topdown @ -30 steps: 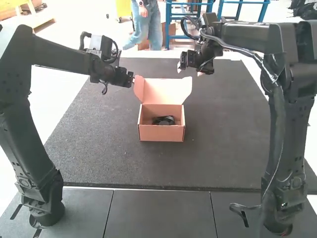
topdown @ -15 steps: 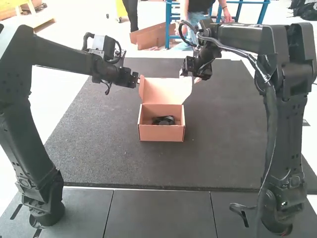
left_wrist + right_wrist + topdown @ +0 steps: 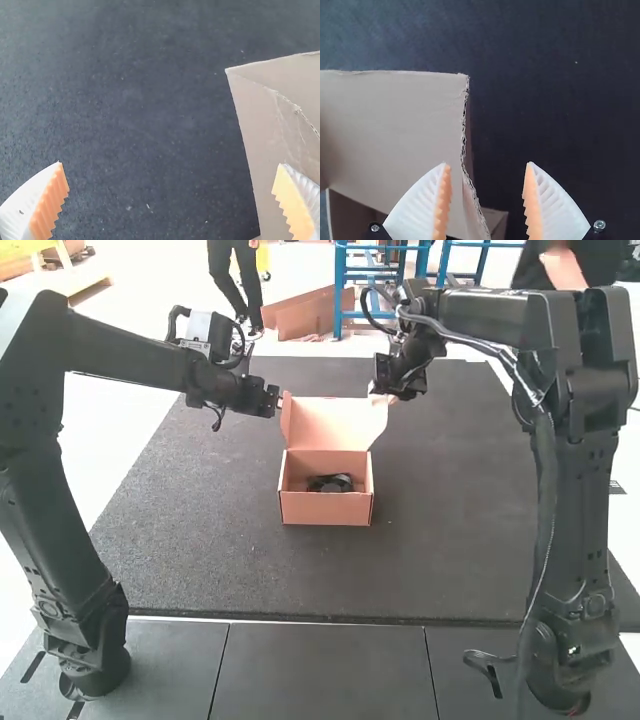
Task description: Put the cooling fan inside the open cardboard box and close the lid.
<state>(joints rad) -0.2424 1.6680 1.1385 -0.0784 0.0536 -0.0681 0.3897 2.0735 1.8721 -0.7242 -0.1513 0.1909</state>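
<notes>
A small cardboard box (image 3: 325,502) stands mid-mat, and its lid (image 3: 330,423) is upright at the back. The black cooling fan (image 3: 330,483) lies inside the box. My left gripper (image 3: 274,401) hovers at the lid's upper left corner. It is open, with the lid (image 3: 280,130) corner beside one orange pad (image 3: 292,205) and the mat under the other. At the lid's upper right corner my right gripper (image 3: 385,390) is closing. The lid (image 3: 390,130) side edge stands between its fingers (image 3: 440,200), nearer one pad.
The box rests on a dark mat (image 3: 180,520) that covers most of the table. Grey table panels (image 3: 320,670) run along the front edge. Both arm bases stand at the front corners, with open mat on either side of the box.
My right gripper has come down onto the lid's right corner. The left gripper has edged right to the lid's left corner. The box and fan have not moved.
</notes>
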